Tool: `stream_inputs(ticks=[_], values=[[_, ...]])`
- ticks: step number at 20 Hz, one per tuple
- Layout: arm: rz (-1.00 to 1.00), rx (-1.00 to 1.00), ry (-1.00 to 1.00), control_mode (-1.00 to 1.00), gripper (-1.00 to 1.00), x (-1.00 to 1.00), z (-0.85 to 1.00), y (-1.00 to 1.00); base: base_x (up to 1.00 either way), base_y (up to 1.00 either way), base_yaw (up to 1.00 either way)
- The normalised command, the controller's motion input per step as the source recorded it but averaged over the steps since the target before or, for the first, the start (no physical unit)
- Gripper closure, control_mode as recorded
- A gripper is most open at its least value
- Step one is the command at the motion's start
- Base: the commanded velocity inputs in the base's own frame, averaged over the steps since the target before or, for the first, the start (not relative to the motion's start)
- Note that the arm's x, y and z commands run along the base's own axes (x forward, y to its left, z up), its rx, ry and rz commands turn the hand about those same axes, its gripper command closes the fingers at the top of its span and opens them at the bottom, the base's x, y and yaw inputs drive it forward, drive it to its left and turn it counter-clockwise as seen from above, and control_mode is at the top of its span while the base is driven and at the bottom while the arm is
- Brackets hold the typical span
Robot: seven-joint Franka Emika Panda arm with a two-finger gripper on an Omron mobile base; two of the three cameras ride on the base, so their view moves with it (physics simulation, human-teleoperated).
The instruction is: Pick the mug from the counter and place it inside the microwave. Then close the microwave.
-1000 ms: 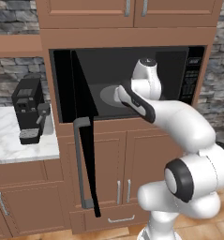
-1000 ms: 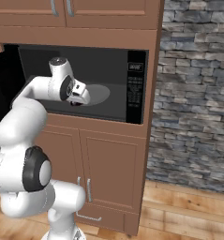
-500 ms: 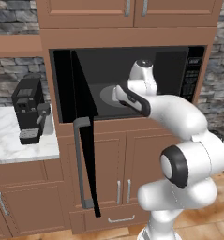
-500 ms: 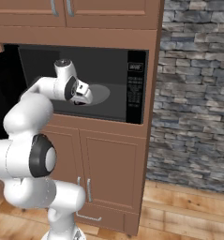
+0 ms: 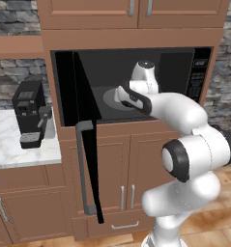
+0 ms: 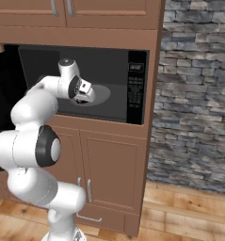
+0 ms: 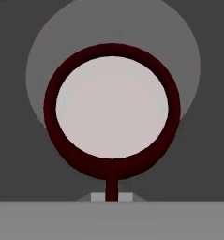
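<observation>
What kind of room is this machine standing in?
A kitchen, computer-rendered by the look of it. A black built-in microwave sits open among brown wooden cabinets, a small black coffee machine stands on a white marble counter, and a dark red mug sits over the turntable.

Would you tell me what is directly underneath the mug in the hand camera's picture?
The round grey turntable of the microwave lies beneath the mug, showing above and to the sides of its rim. The mug's body covers the turntable's middle, so whether they touch cannot be seen.
</observation>
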Motion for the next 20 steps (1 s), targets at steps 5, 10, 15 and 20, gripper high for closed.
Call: stream_inputs(ticks=[5,10,15,20], values=[[0.00,0.00,0.00,-1.00,1.00,0.26,-0.03,0.00,0.00,0.00,0.00],[0.00,0.00,0.00,-1.00,1.00,0.24,-0.13,0.00,0.00,0.00,0.00],[0.00,0.00,0.00,-1.00,1.00,0.25,-0.16,0.00,0.00,0.00,0.00],[0.00,0.00,0.00,-1.00,1.00,0.20,-0.13,0.00,0.00,0.00,0.00]])
